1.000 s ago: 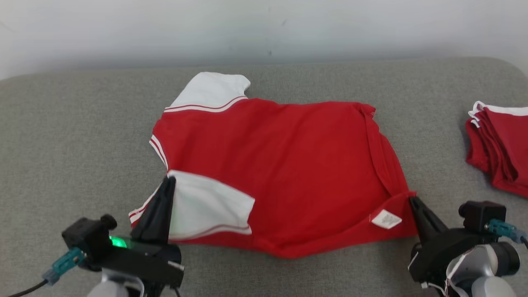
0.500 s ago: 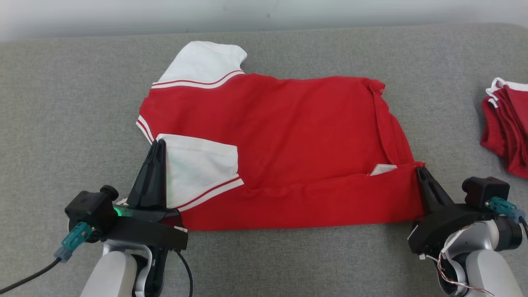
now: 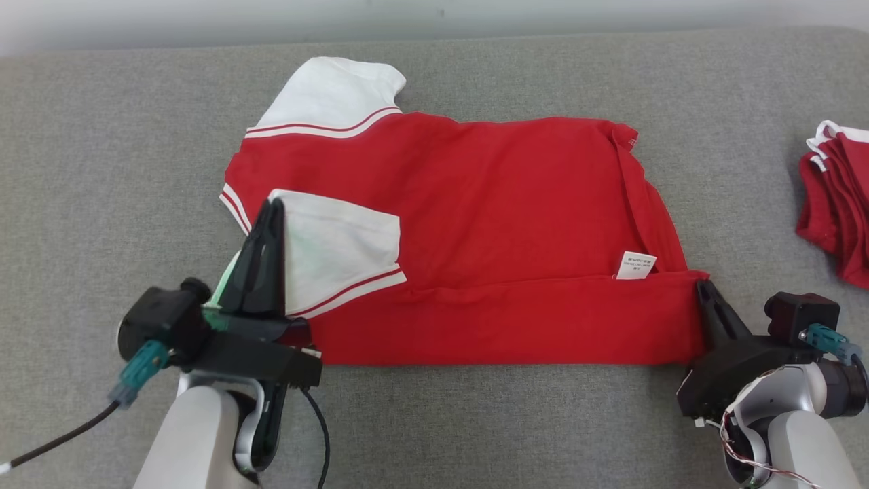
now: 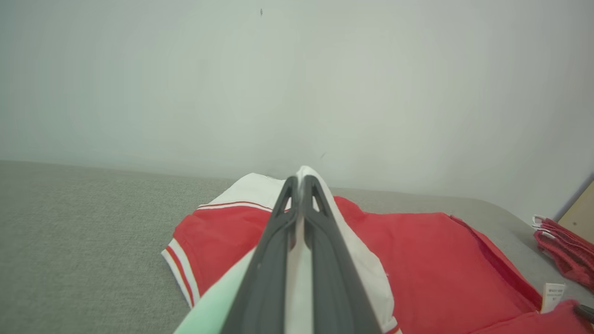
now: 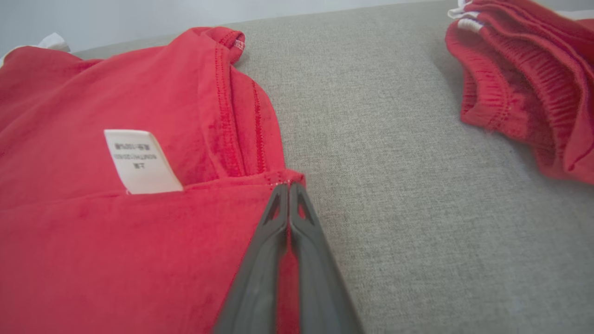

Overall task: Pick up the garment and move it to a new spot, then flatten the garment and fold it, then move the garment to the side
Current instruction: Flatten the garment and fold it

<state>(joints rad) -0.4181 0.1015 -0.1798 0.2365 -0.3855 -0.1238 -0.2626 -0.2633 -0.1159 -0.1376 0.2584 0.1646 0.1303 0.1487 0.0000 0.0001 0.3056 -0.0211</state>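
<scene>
Within the last second the closed jaws drew the garment's (image 3: pixel 489 204) near edge toward 12 o'clock, so a folded band lay along 6 o'clock, mid-surface (image 3: pixel 102 170); the first fold looked nearly set. Left jaws gripped the white sleeve (image 3: pixel 339 251), right jaws the red corner (image 5: pixel 278 178). Grey fabric surface; pale wall (image 4: pixel 297 69) at 12 o'clock; red pile (image 3: pixel 838 204) at 3 o'clock.

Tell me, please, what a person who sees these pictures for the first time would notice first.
First, the red and white garment, spread over the middle of the grey fabric surface, its near edge folded over. Next, the left gripper is shut on the near white sleeve, and the right gripper is shut on the garment's near right corner. A stack of red clothes lies apart at the far right.
</scene>
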